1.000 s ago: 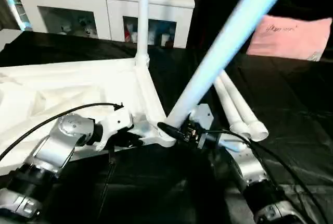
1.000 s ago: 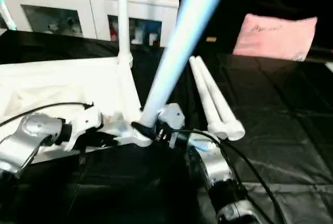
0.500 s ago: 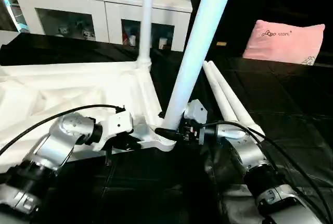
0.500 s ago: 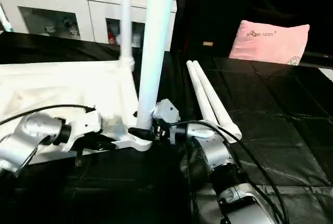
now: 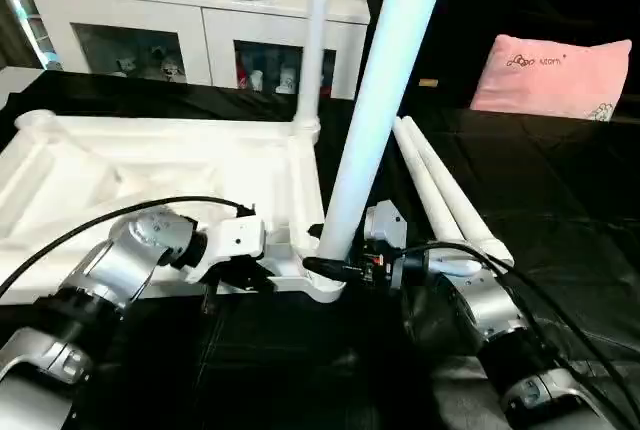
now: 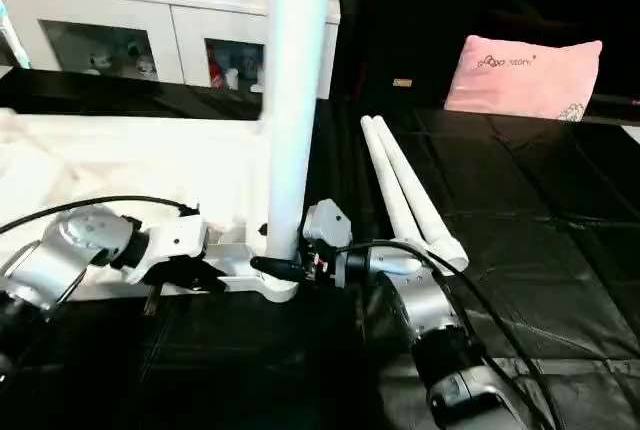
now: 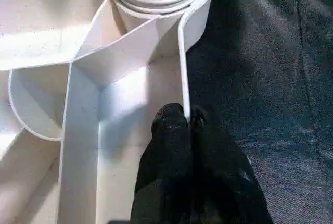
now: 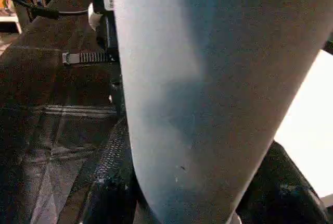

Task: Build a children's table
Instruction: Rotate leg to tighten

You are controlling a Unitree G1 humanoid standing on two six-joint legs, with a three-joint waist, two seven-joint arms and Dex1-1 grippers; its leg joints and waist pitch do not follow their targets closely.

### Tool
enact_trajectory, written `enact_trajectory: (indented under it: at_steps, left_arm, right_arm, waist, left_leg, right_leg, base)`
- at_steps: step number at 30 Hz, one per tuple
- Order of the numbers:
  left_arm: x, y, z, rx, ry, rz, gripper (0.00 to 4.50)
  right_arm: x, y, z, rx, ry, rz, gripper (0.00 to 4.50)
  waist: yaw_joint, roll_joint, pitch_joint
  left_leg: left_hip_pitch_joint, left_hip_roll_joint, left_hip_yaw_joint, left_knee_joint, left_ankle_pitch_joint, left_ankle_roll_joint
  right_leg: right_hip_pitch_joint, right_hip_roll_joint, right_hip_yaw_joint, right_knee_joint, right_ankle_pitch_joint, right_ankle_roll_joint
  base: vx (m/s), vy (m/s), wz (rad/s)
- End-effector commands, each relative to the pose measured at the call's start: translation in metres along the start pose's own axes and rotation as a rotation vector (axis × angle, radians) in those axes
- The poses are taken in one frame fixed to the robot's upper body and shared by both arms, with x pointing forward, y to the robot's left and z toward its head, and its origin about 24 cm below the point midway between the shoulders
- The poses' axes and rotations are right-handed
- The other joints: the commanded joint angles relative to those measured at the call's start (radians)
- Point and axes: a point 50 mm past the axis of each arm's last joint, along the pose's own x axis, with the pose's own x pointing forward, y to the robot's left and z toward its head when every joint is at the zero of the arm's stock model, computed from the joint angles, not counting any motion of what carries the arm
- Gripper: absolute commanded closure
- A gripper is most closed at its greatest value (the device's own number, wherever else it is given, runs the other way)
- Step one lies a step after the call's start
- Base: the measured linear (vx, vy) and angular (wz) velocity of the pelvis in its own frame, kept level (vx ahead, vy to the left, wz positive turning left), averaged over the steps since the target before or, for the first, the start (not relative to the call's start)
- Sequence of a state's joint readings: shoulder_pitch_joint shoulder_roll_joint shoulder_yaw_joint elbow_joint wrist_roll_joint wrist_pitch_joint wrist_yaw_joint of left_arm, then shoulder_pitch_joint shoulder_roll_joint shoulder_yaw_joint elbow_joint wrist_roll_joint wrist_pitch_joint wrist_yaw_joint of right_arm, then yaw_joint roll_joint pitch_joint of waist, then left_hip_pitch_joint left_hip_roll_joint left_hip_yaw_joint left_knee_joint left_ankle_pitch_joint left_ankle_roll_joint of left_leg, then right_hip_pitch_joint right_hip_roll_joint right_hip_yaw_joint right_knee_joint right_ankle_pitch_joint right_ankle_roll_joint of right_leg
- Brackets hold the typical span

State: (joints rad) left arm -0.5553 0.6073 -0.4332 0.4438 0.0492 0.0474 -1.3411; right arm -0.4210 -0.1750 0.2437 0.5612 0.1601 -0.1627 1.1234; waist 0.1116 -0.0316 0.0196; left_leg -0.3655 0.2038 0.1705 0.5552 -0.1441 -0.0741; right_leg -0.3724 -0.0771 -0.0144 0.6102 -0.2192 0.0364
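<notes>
1. The left gripper is pinching the tabletop rim beside its near corner socket.
2. The right gripper is clasping the upright leg seated there.
3. Two spare legs are lying just beside, on black cloth.

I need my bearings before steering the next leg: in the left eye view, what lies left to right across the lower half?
Left hand pinching the tabletop rim → leg held by the right hand at the near corner socket → two spare legs lying on the black cloth.
</notes>
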Motion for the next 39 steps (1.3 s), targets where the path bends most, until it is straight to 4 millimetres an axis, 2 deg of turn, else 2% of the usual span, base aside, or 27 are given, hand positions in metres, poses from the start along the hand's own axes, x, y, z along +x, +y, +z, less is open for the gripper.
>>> enact_trajectory:
  at_steps: [1,5,6,7,8,9,10,11,12,13,14,15,16,17,18,19,20,21,22,23,24,25,27,31,34,36,39]
  left_arm:
    - [0.010,0.001,0.015,0.086,-0.009,-0.035,4.50]
    - [0.009,0.001,0.012,0.053,-0.030,-0.022,4.50]
    - [0.009,0.001,0.011,0.039,-0.037,-0.013,4.50]
    - [0.009,0.001,0.010,0.018,-0.049,0.005,4.50]
    - [0.007,0.001,0.008,-0.021,-0.074,0.035,4.50]
    - [0.004,0.000,0.006,-0.066,-0.105,0.071,4.50]
    - [-0.001,0.000,0.004,-0.103,-0.132,0.107,4.50]
    - [-0.007,-0.003,0.002,-0.151,-0.164,0.154,4.50]
    - [-0.009,-0.004,0.002,-0.162,-0.171,0.164,4.50]
    - [-0.011,-0.005,0.002,-0.179,-0.180,0.180,4.50]
    - [-0.015,-0.008,0.002,-0.216,-0.199,0.214,4.50]
    - [-0.016,-0.009,0.002,-0.219,-0.201,0.218,4.50]
    - [-0.017,-0.010,0.002,-0.235,-0.208,0.230,4.50]
    - [-0.018,-0.019,0.004,-0.281,-0.219,0.281,4.50]
    - [-0.017,-0.023,0.005,-0.296,-0.220,0.298,4.50]
    - [-0.017,-0.024,0.006,-0.303,-0.219,0.304,4.50]
    - [-0.013,-0.029,0.010,-0.325,-0.216,0.328,4.50]
    - [-0.013,-0.030,0.010,-0.327,-0.216,0.330,4.50]
    - [-0.010,-0.032,0.012,-0.338,-0.216,0.339,4.50]
    - [-0.006,-0.035,0.016,-0.350,-0.217,0.345,4.50]
    - [-0.002,-0.036,0.018,-0.354,-0.211,0.354,4.50]
    - [0.000,-0.037,0.020,-0.356,-0.203,0.361,4.50]
    - [0.001,-0.037,0.021,-0.355,-0.197,0.366,4.50]
    - [0.001,-0.035,0.022,-0.348,-0.162,0.388,4.50]
    - [-0.001,-0.031,0.020,-0.337,-0.114,0.412,4.50]
    - [-0.001,-0.029,0.021,-0.345,-0.105,0.423,4.50]
    - [0.000,-0.029,0.024,-0.356,-0.105,0.430,4.50]
  right_arm:
    - [0.002,0.035,-0.048,0.192,0.177,0.146,2.57]
    - [0.003,0.033,-0.048,0.196,0.183,0.117,2.57]
    - [0.004,0.032,-0.049,0.196,0.185,0.097,2.57]
    - [0.005,0.029,-0.049,0.195,0.188,0.058,2.57]
    - [0.006,0.023,-0.049,0.192,0.187,-0.018,2.57]
    - [0.007,0.015,-0.049,0.196,0.179,-0.108,2.57]
    - [0.007,0.008,-0.049,0.196,0.177,-0.196,2.57]
    - [0.007,0.000,-0.049,0.207,0.174,-0.295,2.57]
    - [0.007,-0.002,-0.049,0.211,0.174,-0.317,2.57]
    - [0.007,-0.005,-0.049,0.217,0.172,-0.345,2.57]
    - [0.009,-0.011,-0.047,0.233,0.161,-0.418,2.57]
    - [0.009,-0.011,-0.047,0.234,0.160,-0.425,2.57]
    - [0.010,-0.014,-0.046,0.243,0.157,-0.462,2.57]
    - [0.019,-0.023,-0.043,0.279,0.148,-0.576,2.57]
    - [0.022,-0.025,-0.042,0.286,0.149,-0.609,2.57]
    - [0.024,-0.025,-0.042,0.288,0.150,-0.617,2.57]
    - [0.032,-0.026,-0.040,0.301,0.154,-0.638,2.57]
    - [0.033,-0.026,-0.040,0.302,0.155,-0.639,2.57]
    - [0.037,-0.026,-0.039,0.306,0.159,-0.645,2.57]
    - [0.042,-0.027,-0.037,0.303,0.167,-0.652,2.57]
    - [0.046,-0.027,-0.036,0.312,0.171,-0.663,2.57]
    - [0.048,-0.028,-0.036,0.319,0.175,-0.674,2.57]
    - [0.049,-0.028,-0.035,0.326,0.177,-0.682,2.57]
    - [0.049,-0.030,-0.036,0.335,0.179,-0.708,2.57]
    - [0.047,-0.031,-0.036,0.344,0.168,-0.722,2.57]
    - [0.046,-0.031,-0.038,0.346,0.171,-0.740,2.57]
    - [0.045,-0.032,-0.038,0.348,0.173,-0.762,2.57]
  waist:
    - [-0.013,0.028,-0.025]
    - [-0.013,0.027,-0.024]
    - [-0.013,0.023,-0.024]
    - [-0.014,0.018,-0.024]
    - [-0.014,0.022,-0.022]
    - [-0.019,0.022,-0.019]
    - [-0.026,0.002,-0.018]
    - [-0.027,0.013,-0.015]
    - [-0.038,0.009,-0.010]
    - [-0.045,0.008,-0.013]
    - [-0.054,0.006,-0.016]
    - [-0.063,0.014,-0.014]
    - [-0.067,0.001,-0.013]
    - [-0.074,-0.001,-0.015]
    - [-0.090,-0.008,-0.010]
    - [-0.092,-0.004,-0.012]
    - [-0.095,-0.002,-0.012]
    - [-0.100,-0.009,-0.008]
    - [-0.101,-0.007,-0.006]
    - [-0.105,-0.009,-0.003]
    - [-0.110,-0.017,-0.001]
    - [-0.109,-0.019,0.001]
    - [-0.109,-0.016,0.004]
    - [-0.112,-0.011,0.004]
    - [-0.110,-0.007,0.007]
    - [-0.111,-0.004,0.006]
    - [-0.109,0.000,0.005]
  left_leg:
    - [0.030,0.024,-0.013,-0.083,-0.578,-0.072]
    - [0.029,0.025,-0.013,-0.085,-0.578,-0.071]
    - [0.029,0.026,-0.013,-0.085,-0.580,-0.071]
    - [0.029,0.026,-0.012,-0.085,-0.581,-0.071]
    - [0.029,0.026,-0.013,-0.087,-0.585,-0.075]
    - [0.028,0.024,-0.015,-0.087,-0.602,-0.080]
    - [0.029,0.023,-0.016,-0.087,-0.623,-0.081]
    - [0.031,0.024,-0.021,-0.088,-0.640,-0.088]
    - [0.028,0.024,-0.028,-0.090,-0.663,-0.093]
    - [0.027,0.021,-0.030,-0.092,-0.671,-0.091]
    - [0.013,0.021,-0.036,-0.096,-0.652,-0.093]
    - [0.006,0.022,-0.038,-0.103,-0.657,-0.103]
    - [0.008,0.021,-0.036,-0.101,-0.667,-0.098]
    - [0.005,0.022,-0.038,-0.100,-0.665,-0.102]
    - [-0.003,0.020,-0.040,-0.103,-0.664,-0.100]
    - [-0.006,0.020,-0.041,-0.102,-0.664,-0.104]
    - [0.000,0.018,-0.041,-0.101,-0.679,-0.105]
    - [0.005,0.019,-0.043,-0.100,-0.698,-0.100]
    - [0.006,0.019,-0.043,-0.101,-0.708,-0.101]
    - [0.009,0.018,-0.043,-0.101,-0.726,-0.098]
    - [0.009,0.018,-0.043,-0.100,-0.731,-0.096]
    - [0.010,0.018,-0.044,-0.099,-0.730,-0.094]
    - [0.019,0.016,-0.045,-0.096,-0.754,-0.094]
    - [0.021,0.017,-0.048,-0.101,-0.779,-0.095]
    - [0.042,0.017,-0.044,-0.097,-0.831,-0.092]
    - [0.043,0.017,-0.045,-0.100,-0.843,-0.091]
    - [0.045,0.017,-0.044,-0.101,-0.851,-0.092]
  right_leg:
    - [-0.011,-0.042,0.024,-0.091,-0.339,-0.182]
    - [-0.013,-0.043,0.025,-0.091,-0.345,-0.180]
    - [-0.014,-0.044,0.026,-0.091,-0.353,-0.180]
    - [-0.015,-0.044,0.026,-0.091,-0.360,-0.179]
    - [-0.017,-0.045,0.026,-0.092,-0.377,-0.177]
    - [-0.019,-0.047,0.026,-0.095,-0.414,-0.170]
    - [-0.021,-0.048,0.023,-0.102,-0.477,-0.158]
    - [-0.026,-0.053,0.023,-0.101,-0.514,-0.152]
    - [-0.029,-0.058,0.020,-0.104,-0.587,-0.138]
    - [-0.024,-0.056,0.016,-0.112,-0.618,-0.124]
    - [-0.015,-0.055,0.013,-0.108,-0.594,-0.115]
    - [-0.016,-0.049,0.011,-0.100,-0.549,-0.124]
    - [-0.020,-0.046,0.010,-0.106,-0.548,-0.123]
    - [-0.019,-0.052,0.012,-0.097,-0.531,-0.137]
    - [-0.019,-0.048,0.007,-0.100,-0.531,-0.137]
    - [-0.016,-0.049,0.007,-0.097,-0.530,-0.135]
    - [-0.023,-0.046,0.006,-0.102,-0.529,-0.130]
    - [-0.027,-0.044,0.001,-0.105,-0.510,-0.136]
    - [-0.026,-0.043,0.000,-0.108,-0.503,-0.136]
    - [-0.029,-0.041,-0.005,-0.113,-0.502,-0.132]
    - [-0.029,-0.045,-0.006,-0.114,-0.511,-0.131]
    - [-0.029,-0.047,-0.007,-0.118,-0.529,-0.124]
    - [-0.035,-0.046,-0.011,-0.127,-0.562,-0.108]
    - [-0.031,-0.043,-0.017,-0.127,-0.539,-0.107]
    - [-0.046,-0.036,-0.023,-0.140,-0.552,-0.102]
    - [-0.041,-0.036,-0.028,-0.139,-0.545,-0.100]
    - [-0.042,-0.035,-0.029,-0.139,-0.531,-0.104]
  base:
    - [0.000,0.000,0.00]
    - [0.000,0.000,0.00]
    - [0.000,0.000,0.00]
    - [0.000,0.000,0.00]
    - [0.000,0.000,0.00]
    - [0.000,0.000,0.00]
    - [0.000,0.000,0.00]
    - [0.000,0.000,0.00]
    - [0.000,0.000,0.00]
    - [-0.055,0.008,-0.19]
    - [-0.055,0.008,-0.19]
    - [-0.037,0.023,-0.25]
    - [-0.029,0.024,-0.20]
    - [-0.029,0.024,-0.20]
    - [-0.038,0.022,-0.23]
    - [-0.041,0.020,-0.28]
    - [-0.041,0.020,-0.28]
    - [-0.036,0.019,-0.21]
    - [0.000,0.000,0.00]
    - [0.000,0.000,0.00]
    - [0.000,0.000,0.00]
    - [0.000,0.000,0.00]
    - [0.000,0.000,0.00]
    - [0.000,0.000,0.00]
    - [0.000,0.000,0.00]
    - [0.000,0.000,0.00]
    - [0.000,0.000,0.00]
